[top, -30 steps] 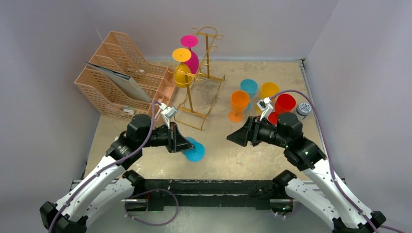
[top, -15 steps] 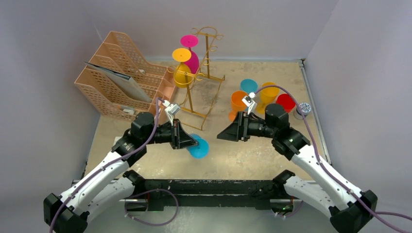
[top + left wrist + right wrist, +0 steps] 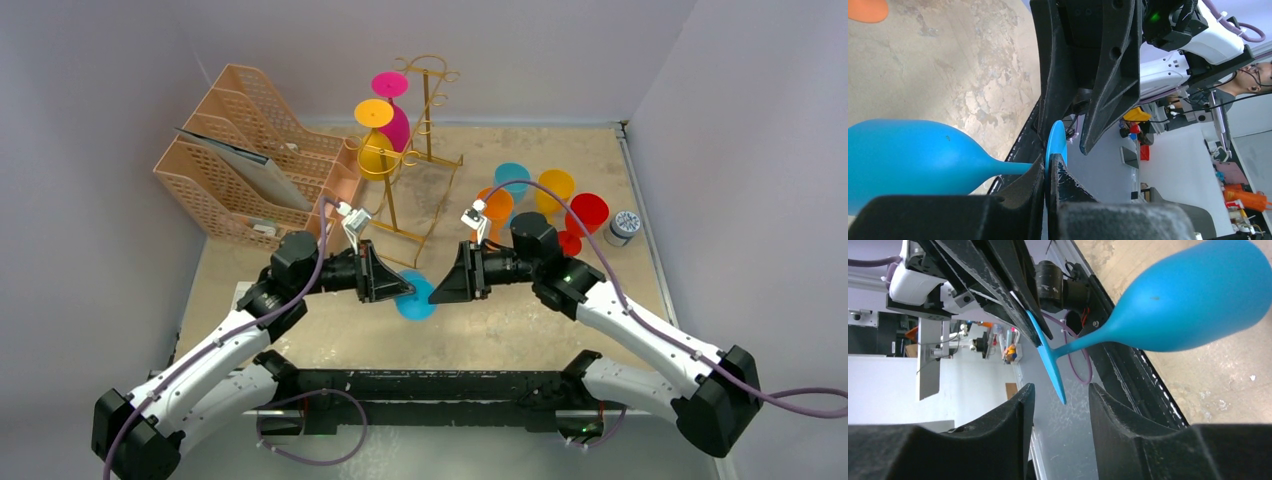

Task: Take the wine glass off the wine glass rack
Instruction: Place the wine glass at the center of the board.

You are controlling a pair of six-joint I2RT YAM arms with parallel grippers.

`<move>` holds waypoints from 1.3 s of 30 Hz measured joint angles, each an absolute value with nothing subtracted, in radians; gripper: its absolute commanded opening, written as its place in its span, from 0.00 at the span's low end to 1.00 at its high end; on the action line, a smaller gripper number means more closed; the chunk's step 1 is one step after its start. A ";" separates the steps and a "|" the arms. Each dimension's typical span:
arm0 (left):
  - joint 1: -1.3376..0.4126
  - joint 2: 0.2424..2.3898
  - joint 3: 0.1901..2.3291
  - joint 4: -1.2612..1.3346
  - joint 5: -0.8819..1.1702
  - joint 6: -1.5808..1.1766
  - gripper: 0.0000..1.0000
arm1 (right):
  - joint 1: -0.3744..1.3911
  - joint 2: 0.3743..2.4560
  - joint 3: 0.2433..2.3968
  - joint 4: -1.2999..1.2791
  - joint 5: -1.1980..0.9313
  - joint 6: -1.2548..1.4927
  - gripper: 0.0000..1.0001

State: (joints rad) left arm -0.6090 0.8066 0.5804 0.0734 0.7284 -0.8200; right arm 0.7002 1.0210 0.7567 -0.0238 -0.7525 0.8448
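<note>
The gold wire wine glass rack (image 3: 428, 110) stands at the back centre. A yellow glass (image 3: 377, 150) and a magenta glass (image 3: 396, 115) hang upside down from it. A blue wine glass (image 3: 416, 298) is off the rack and held upside down in the air over the table's front middle. My left gripper (image 3: 403, 288) (image 3: 1049, 161) is shut on its flat foot (image 3: 1056, 140), with the bowl (image 3: 908, 157) below. My right gripper (image 3: 442, 288) (image 3: 1061, 392) faces it, open, and the foot's edge (image 3: 1050, 365) just reaches between its fingertips without touching them.
A peach lattice file organizer (image 3: 250, 165) stands at the back left. Orange (image 3: 496, 205), blue (image 3: 512, 176), yellow (image 3: 556, 186) and red (image 3: 588, 211) cups cluster at the right, with a small grey can (image 3: 625, 225) beside them. Walls enclose the table.
My right arm has swung left from the cups to the blue glass, and its jaws have narrowed. My left arm has carried the glass slightly to the right.
</note>
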 measured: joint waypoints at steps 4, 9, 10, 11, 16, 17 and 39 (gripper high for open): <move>-0.612 0.808 0.574 0.093 0.729 -0.832 0.00 | 0.702 1.026 0.757 0.021 -0.755 0.849 0.36; -0.618 0.804 0.574 0.108 0.729 -0.846 0.00 | 0.702 1.032 0.757 0.075 -0.756 0.860 0.24; -0.618 0.802 0.574 0.109 0.729 -0.848 0.00 | 0.702 1.036 0.757 0.084 -0.756 0.864 0.22; -0.618 0.798 0.574 0.111 0.729 -0.850 0.00 | 0.702 1.041 0.757 0.094 -0.757 0.868 0.19; -0.618 0.782 0.562 0.138 0.730 -0.863 0.00 | 0.702 1.048 0.757 0.144 -0.778 0.893 0.00; -0.618 0.780 0.558 0.144 0.729 -0.872 0.08 | 0.702 1.047 0.755 0.148 -0.780 0.895 0.00; -0.632 0.677 0.522 -0.010 0.718 -0.836 0.52 | 0.706 0.876 0.725 0.027 -0.606 0.794 0.00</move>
State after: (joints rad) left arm -0.6319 0.6773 0.5224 -0.0101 0.7181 -0.8356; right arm 0.7063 0.8757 0.7254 0.0273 -0.6060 0.7940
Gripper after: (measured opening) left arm 0.526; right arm 0.012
